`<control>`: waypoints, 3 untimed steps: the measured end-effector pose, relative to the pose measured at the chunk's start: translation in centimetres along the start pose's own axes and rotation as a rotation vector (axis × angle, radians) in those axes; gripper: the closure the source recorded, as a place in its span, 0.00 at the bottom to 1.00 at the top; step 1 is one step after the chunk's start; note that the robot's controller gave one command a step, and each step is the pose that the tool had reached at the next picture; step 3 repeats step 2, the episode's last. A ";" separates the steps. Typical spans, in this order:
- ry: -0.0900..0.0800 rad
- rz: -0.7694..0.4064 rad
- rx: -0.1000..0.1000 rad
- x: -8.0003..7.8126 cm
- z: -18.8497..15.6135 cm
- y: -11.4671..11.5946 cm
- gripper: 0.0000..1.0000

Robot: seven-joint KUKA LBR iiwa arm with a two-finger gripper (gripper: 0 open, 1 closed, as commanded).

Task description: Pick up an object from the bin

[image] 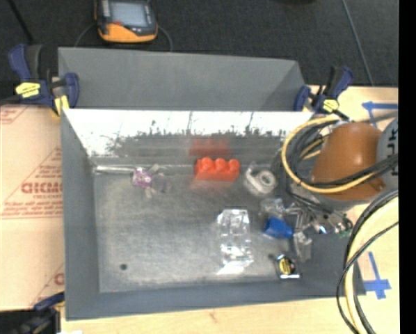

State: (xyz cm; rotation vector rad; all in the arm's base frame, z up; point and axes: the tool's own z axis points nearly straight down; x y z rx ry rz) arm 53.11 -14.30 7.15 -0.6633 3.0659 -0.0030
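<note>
The pincer (300,234) hangs low in the bin (159,284), whether clenched or released I cannot tell, with a small blue block (277,227) just beside it toward the bin's middle. I'd worry that so small a hard thing skids on the smooth metal floor, or gets knocked into the clear piece (234,236) beyond it, if the pincer comes down off-centre. That clear piece looks glossy and lumpy, like moulded plastic; a pale rounded ring (261,180) lies near the pincer toward the back wall, and a tiny yellow-and-black thing (286,265) sits near it toward the front.
</note>
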 end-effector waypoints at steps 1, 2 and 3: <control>-0.004 -0.004 0.002 -0.3 -0.2 0.1 1.00; -0.004 -0.029 0.005 3.1 -15.6 1.8 1.00; -0.004 -0.029 0.005 3.1 -15.6 1.8 1.00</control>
